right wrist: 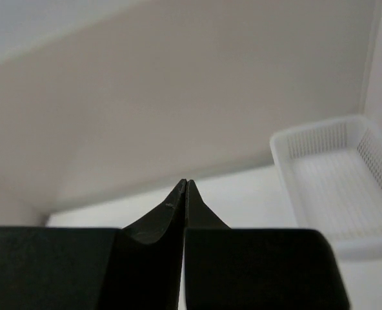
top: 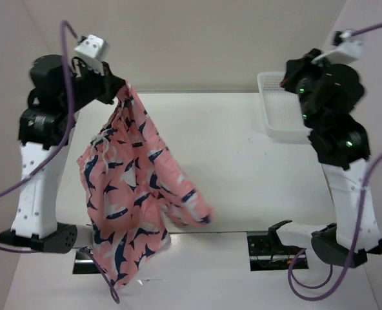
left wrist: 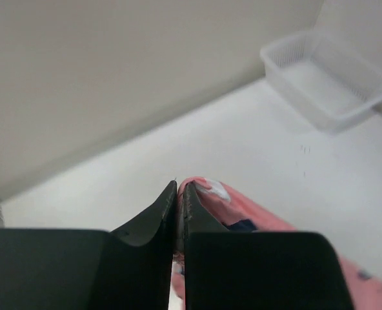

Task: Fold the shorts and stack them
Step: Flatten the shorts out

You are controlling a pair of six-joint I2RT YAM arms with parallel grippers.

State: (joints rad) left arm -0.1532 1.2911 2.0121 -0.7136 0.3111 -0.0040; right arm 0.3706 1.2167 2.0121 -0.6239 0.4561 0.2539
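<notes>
Left jaws pinch shorts (top: 134, 194) above white table (top: 242, 152) beside beige wall (top: 197, 39).

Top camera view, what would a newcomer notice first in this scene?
The pink shark-print shorts dangle from the left claw, raised high on the left side. A white mesh basket sits empty at the far right. The right claw is shut on nothing.

I see the shorts (top: 136, 194) as soft, matt, crumpled cloth; the basket (top: 288, 132) is white mesh plastic; my desk (top: 242, 168) looks smooth and matt.
</notes>
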